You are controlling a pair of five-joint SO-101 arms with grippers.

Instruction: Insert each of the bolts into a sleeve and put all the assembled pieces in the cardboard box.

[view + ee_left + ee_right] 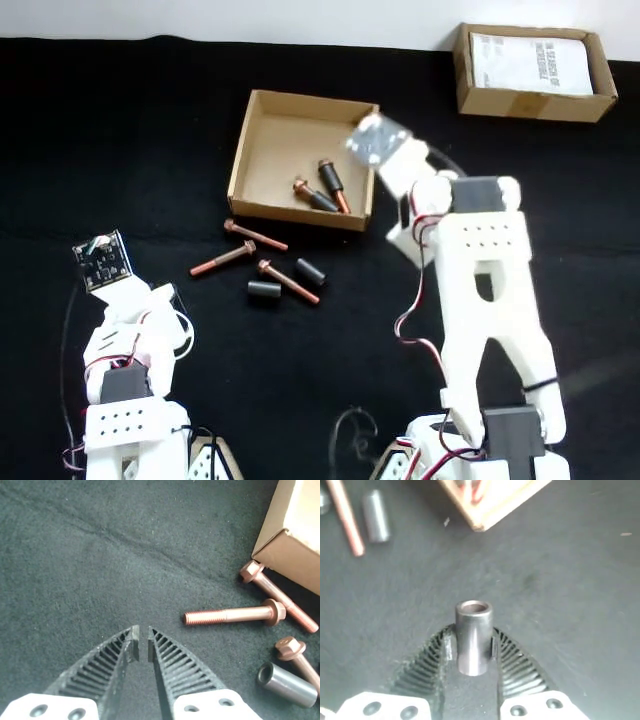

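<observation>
Right gripper point(472, 647) clenched on an upright sleeve point(473, 635) beside the cardboard box point(262, 150) — left gripper point(143, 642) nearly closed, holding nothing, left of the loose bolts point(232, 615)

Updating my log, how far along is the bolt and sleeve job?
Done: two assembled pieces lie in the cardboard box. In hand: the right gripper holds a sleeve. Remaining: three loose bolts and two loose sleeves on the mat.

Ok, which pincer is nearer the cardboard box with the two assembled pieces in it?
Right. The right pincer, shut on a sleeve, sits just off the cardboard box corner; the left pincer is farther back, with loose bolts lying between it and the box.
</observation>
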